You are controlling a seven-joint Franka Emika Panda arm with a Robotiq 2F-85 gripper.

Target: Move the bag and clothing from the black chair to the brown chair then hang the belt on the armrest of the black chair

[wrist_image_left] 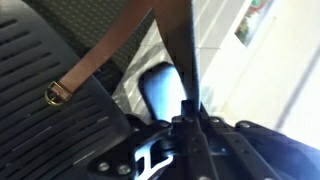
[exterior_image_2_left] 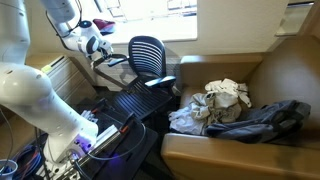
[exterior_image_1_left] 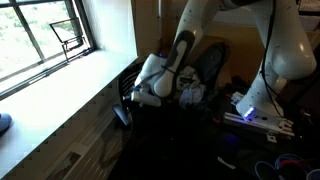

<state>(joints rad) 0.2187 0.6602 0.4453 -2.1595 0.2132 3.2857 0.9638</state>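
In the wrist view my gripper (wrist_image_left: 190, 105) is shut on the belt (wrist_image_left: 95, 62), a tan strap. The belt runs up from the fingers, bends over and hangs down to its brass buckle (wrist_image_left: 54, 93). Under it lie the black chair's ribbed surface (wrist_image_left: 55, 135) and a dark rounded armrest (wrist_image_left: 160, 88). In both exterior views the gripper (exterior_image_2_left: 102, 46) (exterior_image_1_left: 130, 98) is beside the black chair (exterior_image_2_left: 150, 55) (exterior_image_1_left: 212, 62), on its window side. The brown chair (exterior_image_2_left: 290, 70) holds the pale crumpled clothing (exterior_image_2_left: 225, 98) and the dark bag (exterior_image_2_left: 262, 120).
A window (exterior_image_1_left: 50, 40) and a wide sill (exterior_image_1_left: 70, 88) run along the wall by the gripper. The robot's base with a lit box (exterior_image_2_left: 88, 142) (exterior_image_1_left: 255, 112) and loose cables (exterior_image_2_left: 30, 160) stands on a black table top close to the black chair.
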